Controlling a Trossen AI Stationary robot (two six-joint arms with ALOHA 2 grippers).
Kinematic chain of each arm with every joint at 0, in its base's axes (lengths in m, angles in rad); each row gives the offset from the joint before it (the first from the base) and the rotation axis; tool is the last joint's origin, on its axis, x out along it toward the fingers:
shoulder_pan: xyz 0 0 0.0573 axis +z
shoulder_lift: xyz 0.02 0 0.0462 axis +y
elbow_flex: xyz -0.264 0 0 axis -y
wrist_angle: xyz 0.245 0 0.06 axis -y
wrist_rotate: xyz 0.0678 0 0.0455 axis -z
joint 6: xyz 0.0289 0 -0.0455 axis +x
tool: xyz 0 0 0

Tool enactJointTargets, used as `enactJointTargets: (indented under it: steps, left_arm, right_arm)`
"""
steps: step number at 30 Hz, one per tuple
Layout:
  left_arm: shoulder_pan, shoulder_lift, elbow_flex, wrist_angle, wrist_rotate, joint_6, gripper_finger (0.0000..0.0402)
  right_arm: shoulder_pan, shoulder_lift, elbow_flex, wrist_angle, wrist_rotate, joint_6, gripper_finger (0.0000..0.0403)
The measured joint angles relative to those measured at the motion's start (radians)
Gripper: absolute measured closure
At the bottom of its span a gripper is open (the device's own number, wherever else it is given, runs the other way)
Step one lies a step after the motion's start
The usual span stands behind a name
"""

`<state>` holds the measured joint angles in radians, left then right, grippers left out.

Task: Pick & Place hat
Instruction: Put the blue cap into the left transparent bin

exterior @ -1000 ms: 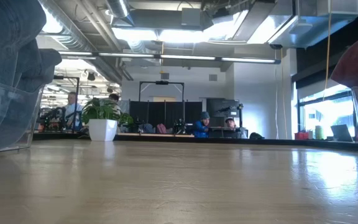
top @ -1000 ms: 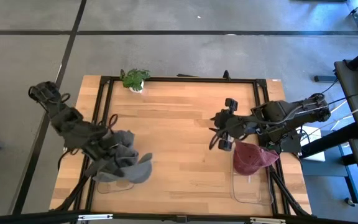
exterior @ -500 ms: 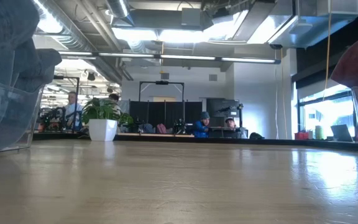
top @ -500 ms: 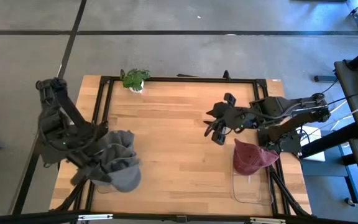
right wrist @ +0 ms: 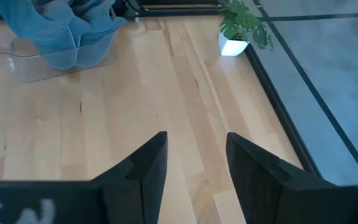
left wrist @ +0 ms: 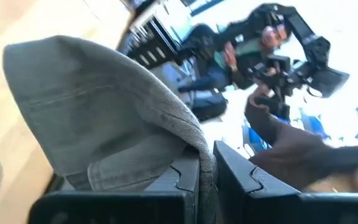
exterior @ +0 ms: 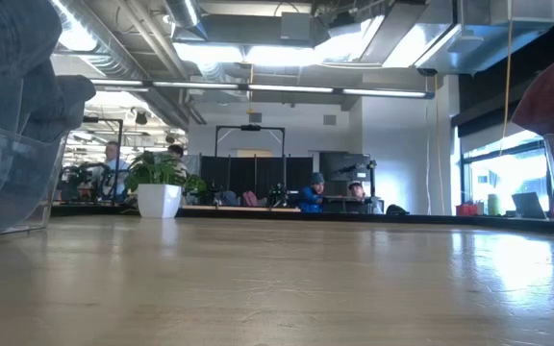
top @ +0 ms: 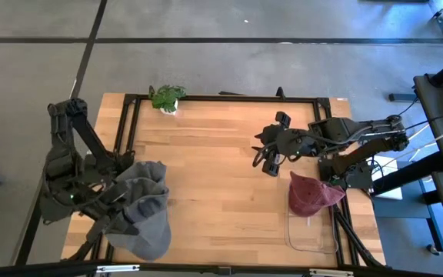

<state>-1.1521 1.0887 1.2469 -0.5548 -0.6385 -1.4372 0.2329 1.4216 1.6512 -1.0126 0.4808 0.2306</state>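
Observation:
My left gripper (left wrist: 207,168) is shut on a grey hat (left wrist: 104,118), which hangs over the table's near left corner (top: 141,227). Just beyond it, more grey hats (top: 148,181) lie heaped on a clear stand (exterior: 8,183). A maroon hat (top: 310,196) rests on another clear stand (top: 310,235) at the near right. My right gripper (top: 268,159) stands open above the bare table, a little toward the far side of the maroon hat, with nothing between its fingers (right wrist: 143,168). My left gripper pinches a fold of the grey hat's edge (left wrist: 199,149) between its two fingers. The cloth drapes over one finger (left wrist: 166,186) and spreads out beyond it. In the high view a dark finger shows on top of the hat, and the hat hangs above the table's near left corner.
A small potted plant (top: 166,98) stands at the table's far edge, left of centre. A black frame (top: 229,98) runs around the table. The wooden middle of the table (top: 221,185) lies free between the two stands. People sit in the room beyond (exterior: 311,192).
My left gripper has swung toward the table's near left corner and rolled, carrying the grey hat off the heap's right side to the near edge. My right gripper has drawn a little away from the maroon hat toward the far edge, still open.

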Motion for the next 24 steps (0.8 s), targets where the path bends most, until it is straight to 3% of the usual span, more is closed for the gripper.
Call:
enactJointTargets:
  steps: [6,19,24]
  left_arm:
    - [-0.055,0.003,0.000,-0.125,-0.098,-0.116,0.0379]
    - [-0.079,-0.001,0.000,-0.484,-0.074,-0.397,0.0379]
    - [-0.079,-0.014,0.000,-0.540,-0.064,-0.425,0.0379]
  right_arm:
    - [-0.002,0.000,0.000,0.000,-0.001,-0.005,0.0237]
    - [-0.002,0.000,0.000,-0.001,-0.003,-0.005,0.0237]
    - [-0.002,0.000,0.000,-0.001,-0.002,-0.012,0.0237]
